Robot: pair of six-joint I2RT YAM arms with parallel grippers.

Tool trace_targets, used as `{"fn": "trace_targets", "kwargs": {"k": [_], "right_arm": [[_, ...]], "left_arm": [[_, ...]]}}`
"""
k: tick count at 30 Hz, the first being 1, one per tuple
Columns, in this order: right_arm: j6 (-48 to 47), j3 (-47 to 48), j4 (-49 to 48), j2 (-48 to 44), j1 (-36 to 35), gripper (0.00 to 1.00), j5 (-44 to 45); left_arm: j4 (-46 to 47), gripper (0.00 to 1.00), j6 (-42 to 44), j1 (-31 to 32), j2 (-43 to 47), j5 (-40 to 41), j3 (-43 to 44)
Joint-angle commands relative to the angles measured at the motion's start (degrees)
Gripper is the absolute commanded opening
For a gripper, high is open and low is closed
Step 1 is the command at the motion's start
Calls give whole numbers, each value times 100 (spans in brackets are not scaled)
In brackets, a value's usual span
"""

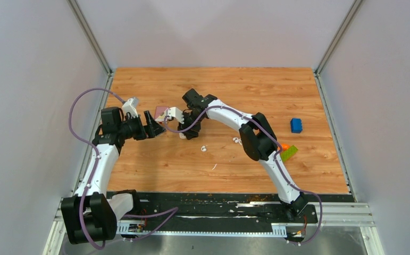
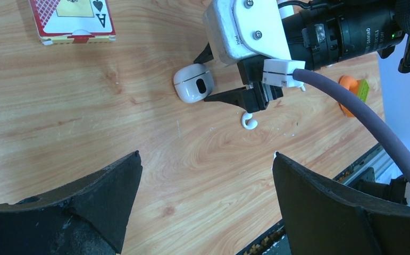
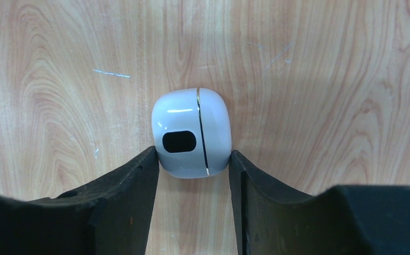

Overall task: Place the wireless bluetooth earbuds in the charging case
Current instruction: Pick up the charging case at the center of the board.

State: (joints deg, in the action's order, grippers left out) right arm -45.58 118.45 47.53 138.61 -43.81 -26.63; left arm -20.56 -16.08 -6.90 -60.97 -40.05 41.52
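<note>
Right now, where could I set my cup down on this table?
Bare wood: the whole far edge, beyond the blue block and playing-card box; also the near strip along the black rail. Crowded middle: charging case at the right claw, earbuds.

Closed charging case [image 3: 192, 133], two loose earbuds [image 1: 203, 149] on the desk [image 1: 277, 90].
Case: glossy white, rounded, gold seam, dark oval window facing up, lid shut, lying flat. Earbuds: tiny, white, short stems, both outside the case; one near it, second earbud [image 1: 236, 141] farther off.
</note>
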Motion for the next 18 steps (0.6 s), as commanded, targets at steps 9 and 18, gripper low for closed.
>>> {"fn": "trace_targets", "kwargs": {"k": [9, 18], "right_arm": [[-16, -340, 75, 9, -33, 46, -381], [-537, -1115, -1051, -548, -40, 54, -671]], "left_arm": [[-202, 99, 319, -92, -94, 70, 281], [-140, 99, 274, -90, -194, 72, 294]]}}
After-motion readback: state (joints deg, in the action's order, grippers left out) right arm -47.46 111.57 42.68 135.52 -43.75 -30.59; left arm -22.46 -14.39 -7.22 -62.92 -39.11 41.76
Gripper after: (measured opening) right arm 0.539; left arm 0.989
